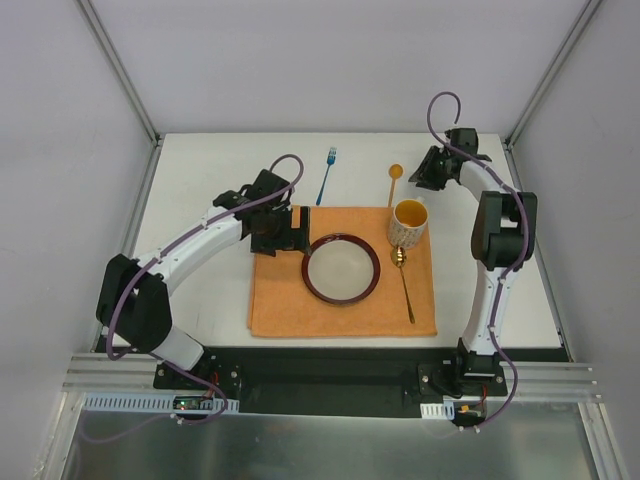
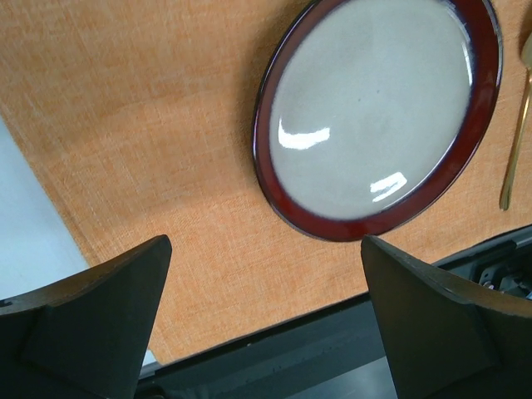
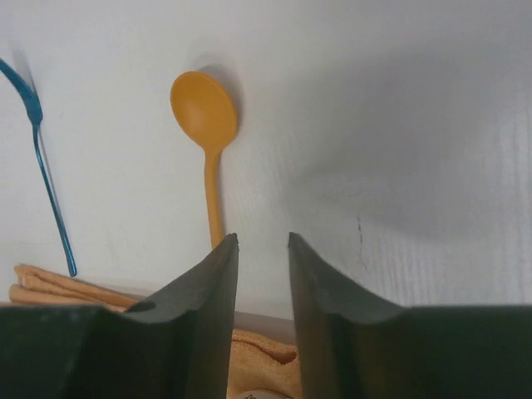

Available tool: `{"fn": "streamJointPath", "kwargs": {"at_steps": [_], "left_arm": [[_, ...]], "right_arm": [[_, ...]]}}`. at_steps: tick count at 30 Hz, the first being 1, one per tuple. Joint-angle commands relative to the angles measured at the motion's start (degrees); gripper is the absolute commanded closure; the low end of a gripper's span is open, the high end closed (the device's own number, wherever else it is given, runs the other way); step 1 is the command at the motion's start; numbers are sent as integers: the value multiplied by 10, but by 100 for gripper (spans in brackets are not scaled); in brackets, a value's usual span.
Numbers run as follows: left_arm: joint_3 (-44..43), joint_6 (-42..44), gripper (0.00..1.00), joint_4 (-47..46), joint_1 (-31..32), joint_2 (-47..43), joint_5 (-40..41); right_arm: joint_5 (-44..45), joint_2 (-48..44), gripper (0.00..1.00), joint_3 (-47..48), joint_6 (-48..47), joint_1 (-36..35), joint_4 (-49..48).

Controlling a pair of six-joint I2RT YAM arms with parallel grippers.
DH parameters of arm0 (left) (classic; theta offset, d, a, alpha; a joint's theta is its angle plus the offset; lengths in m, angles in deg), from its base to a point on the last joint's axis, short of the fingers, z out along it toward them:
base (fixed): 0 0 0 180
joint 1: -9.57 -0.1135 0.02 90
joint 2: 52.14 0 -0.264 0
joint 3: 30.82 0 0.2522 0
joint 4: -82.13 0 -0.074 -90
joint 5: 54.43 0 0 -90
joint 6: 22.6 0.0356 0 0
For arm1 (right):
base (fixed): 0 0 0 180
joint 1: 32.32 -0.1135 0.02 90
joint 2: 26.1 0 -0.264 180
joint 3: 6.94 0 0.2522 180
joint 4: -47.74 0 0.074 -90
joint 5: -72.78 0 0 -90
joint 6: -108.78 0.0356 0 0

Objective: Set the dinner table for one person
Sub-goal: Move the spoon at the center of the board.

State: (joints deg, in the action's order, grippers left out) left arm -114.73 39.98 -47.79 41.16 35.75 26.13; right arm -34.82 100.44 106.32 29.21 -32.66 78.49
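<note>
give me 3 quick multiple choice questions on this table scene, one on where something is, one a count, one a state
1. The blue fork lies
A. on the bare dinner table, beyond the placemat
B. on the placemat
C. in a gripper

2. How many spoons are in view?
A. one
B. two
C. three

3. The left gripper is
A. shut on the fork
B. shut on a spoon
C. open and empty

Answers:
1 A: the top view shows the fork on white tabletop past the placemat's far edge.
2 B: an orange spoon lies on the table and a gold spoon on the placemat.
3 C: the left wrist view shows its fingers wide apart with nothing between them.
</note>
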Motion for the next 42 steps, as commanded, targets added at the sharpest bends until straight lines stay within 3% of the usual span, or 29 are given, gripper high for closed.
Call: {"fn": "streamJointPath", "kwargs": {"at_steps": [1, 2, 5, 10, 11, 14, 23, 30, 35, 42], "left_arm": [[35, -8, 1, -5, 7, -49, -1], [42, -14, 1, -6, 7, -56, 0], [53, -24, 1, -12, 7, -63, -1], [68, -40, 1, -23, 10, -68, 2], [72, -46, 1, -26, 13, -69, 3], [77, -52, 1, -34, 15, -70, 4], [77, -58, 1, -41, 22, -66, 8], [91, -57, 1, -41, 23, -73, 11], [99, -54, 1, -41, 24, -77, 10], [99, -42, 1, -41, 24, -77, 7]], "right_arm": [[-93, 12, 56, 7, 9, 2, -65], [-125, 13, 46, 5, 14, 2, -89], [-208, 27, 39, 8, 34, 2, -135], [-305, 58, 63, 18, 87, 2, -195], [-329, 62, 77, 19, 97, 3, -215], [-362, 85, 99, 38, 129, 2, -225], [-405, 157, 99, 131, 146, 2, -153], [-363, 154, 99, 106, 126, 1, -87], [-263, 136, 96, 108, 64, -6, 47], [-144, 116, 99, 84, 37, -12, 105]]}}
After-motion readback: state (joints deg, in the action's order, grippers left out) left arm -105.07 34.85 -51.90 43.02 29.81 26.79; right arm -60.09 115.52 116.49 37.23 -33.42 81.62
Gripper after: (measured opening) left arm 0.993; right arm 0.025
